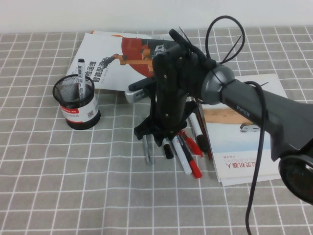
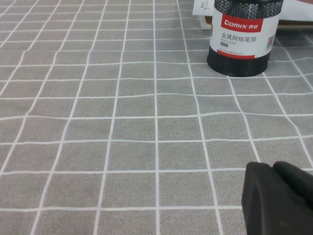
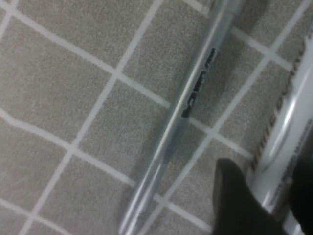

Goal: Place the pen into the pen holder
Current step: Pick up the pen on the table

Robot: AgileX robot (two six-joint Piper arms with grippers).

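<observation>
The pen holder, a black mesh cup with a red-and-white label, stands at the left and holds one black-capped white marker. It also shows in the left wrist view. My right gripper is down on a pile of markers mid-table. In the right wrist view its fingers are down beside the pen, a white barrel with dark print, with the gripper still part open. My left gripper hangs shut and empty above the cloth, short of the holder, and is out of the high view.
A slim grey pen lies beside the white pen. Black-capped and red-capped markers lie in the pile. A magazine lies behind the holder, a booklet at the right. The grey checked cloth covers the table.
</observation>
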